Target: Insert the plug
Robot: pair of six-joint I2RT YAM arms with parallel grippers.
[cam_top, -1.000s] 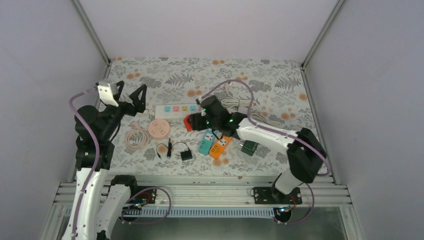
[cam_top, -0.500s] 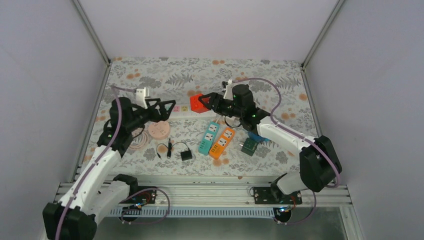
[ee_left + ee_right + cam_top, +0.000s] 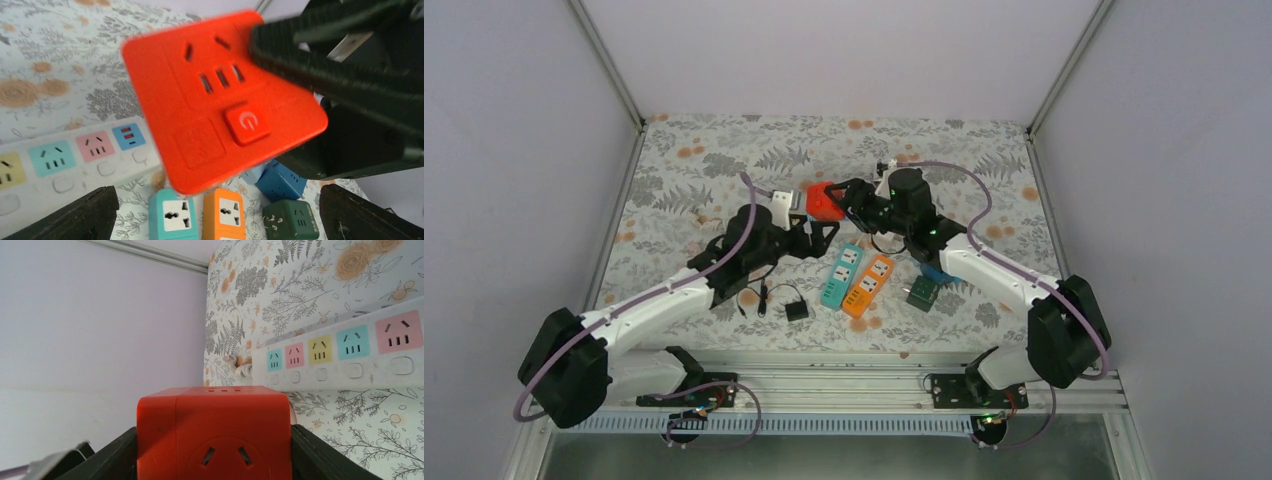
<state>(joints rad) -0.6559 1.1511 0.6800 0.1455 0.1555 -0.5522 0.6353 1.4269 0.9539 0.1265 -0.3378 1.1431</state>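
Note:
The plug is a red cube adapter (image 3: 827, 203) with sockets and a power button on its faces; its prongs are hidden. My right gripper (image 3: 839, 202) is shut on it and holds it in the air above the white power strip (image 3: 340, 355). In the right wrist view the cube (image 3: 215, 432) fills the gap between the black fingers (image 3: 320, 455). My left gripper (image 3: 819, 238) stands wide open just in front of and below the cube (image 3: 220, 100), not touching it. The strip (image 3: 65, 160) shows pastel sockets.
On the flowered mat near the front lie a teal socket (image 3: 842, 272), an orange socket (image 3: 869, 285), a dark green cube (image 3: 923, 293) and a blue cube (image 3: 936, 272). A small black adapter with its cable (image 3: 796, 310) lies left of them.
My left arm has swung from the far left to the centre, its open gripper now close under the red cube. My right gripper lifted the cube backward, then held nearly still.

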